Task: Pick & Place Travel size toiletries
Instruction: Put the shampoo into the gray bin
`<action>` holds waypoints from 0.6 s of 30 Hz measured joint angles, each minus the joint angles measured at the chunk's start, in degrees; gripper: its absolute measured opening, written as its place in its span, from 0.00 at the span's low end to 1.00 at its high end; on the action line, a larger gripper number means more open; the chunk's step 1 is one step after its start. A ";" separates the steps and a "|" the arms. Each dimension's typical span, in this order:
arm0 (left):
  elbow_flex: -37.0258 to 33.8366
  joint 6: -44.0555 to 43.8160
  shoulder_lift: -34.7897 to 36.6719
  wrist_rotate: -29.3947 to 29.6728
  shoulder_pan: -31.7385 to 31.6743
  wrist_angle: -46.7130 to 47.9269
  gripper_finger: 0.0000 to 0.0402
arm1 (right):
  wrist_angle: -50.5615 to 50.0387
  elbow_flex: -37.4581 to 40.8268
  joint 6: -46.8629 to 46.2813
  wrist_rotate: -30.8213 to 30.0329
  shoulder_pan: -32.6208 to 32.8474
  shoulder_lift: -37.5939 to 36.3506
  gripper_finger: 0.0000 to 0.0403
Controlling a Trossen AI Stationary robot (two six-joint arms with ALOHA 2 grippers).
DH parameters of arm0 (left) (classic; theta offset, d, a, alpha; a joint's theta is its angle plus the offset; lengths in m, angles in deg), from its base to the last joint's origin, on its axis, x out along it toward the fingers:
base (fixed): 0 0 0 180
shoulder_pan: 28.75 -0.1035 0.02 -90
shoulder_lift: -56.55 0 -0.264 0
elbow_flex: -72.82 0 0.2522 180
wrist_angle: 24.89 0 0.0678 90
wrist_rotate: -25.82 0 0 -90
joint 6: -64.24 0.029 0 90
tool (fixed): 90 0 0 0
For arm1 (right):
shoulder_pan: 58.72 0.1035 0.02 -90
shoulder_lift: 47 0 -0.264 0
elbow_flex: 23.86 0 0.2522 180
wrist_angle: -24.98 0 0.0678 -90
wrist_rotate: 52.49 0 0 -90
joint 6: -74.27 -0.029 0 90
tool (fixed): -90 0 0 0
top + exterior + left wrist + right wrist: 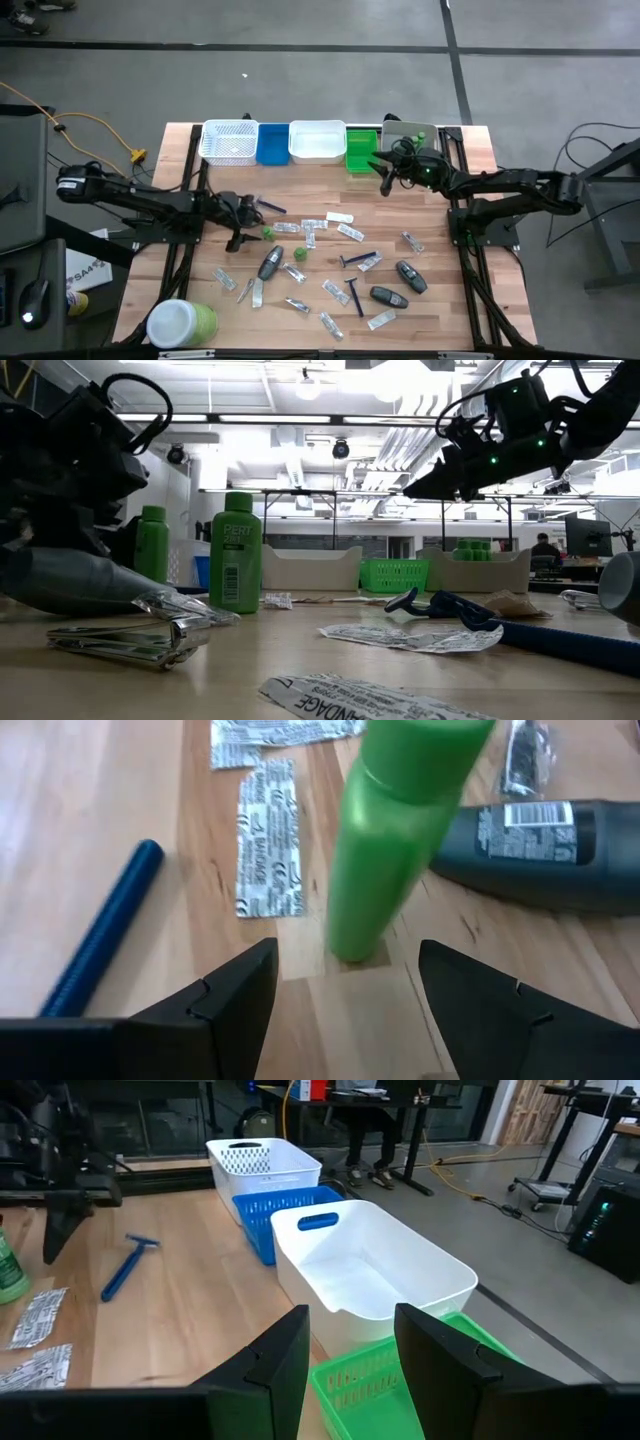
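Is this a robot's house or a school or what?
Probably a robot lab or workshop, not a house: long ceiling lights, rows of desks with a computer screen, a bare concrete floor, and robot arms at a wooden table.

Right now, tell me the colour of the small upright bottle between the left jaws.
Bright green bottle, clearest in left wrist view.

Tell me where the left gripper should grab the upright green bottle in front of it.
Likely mid-body, level from the side. The green bottle stands upright, a narrow cylinder, between the open fingers of the left gripper. Stay clear of the dark bottle lying beside it.
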 joint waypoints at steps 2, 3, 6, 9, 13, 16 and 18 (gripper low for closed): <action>0.01 -0.01 -0.99 -0.09 0.67 -0.54 0.60 | 0.00 0.00 -0.01 -0.23 0.31 0.00 0.35; 0.01 0.00 -1.61 0.19 0.73 -0.71 0.60 | 0.00 0.00 0.01 -0.23 0.41 0.00 0.35; 0.02 0.17 -3.83 0.85 0.63 -4.20 0.60 | 0.00 0.00 -0.01 -0.24 0.44 0.00 0.35; 0.02 1.66 -6.47 1.24 0.62 -8.24 0.60 | 0.02 0.00 -0.01 -0.30 0.44 0.00 0.35; 0.04 1.66 -9.31 1.12 0.62 -10.06 0.60 | 0.01 0.00 -0.01 -0.27 0.44 0.00 0.35; 0.04 1.61 -11.21 0.23 0.62 -11.23 0.60 | 0.02 0.00 -0.01 -0.27 0.42 0.00 0.35; 0.04 1.62 -12.41 -0.37 0.62 -13.94 0.60 | 0.14 0.00 -0.01 -0.27 0.42 0.00 0.35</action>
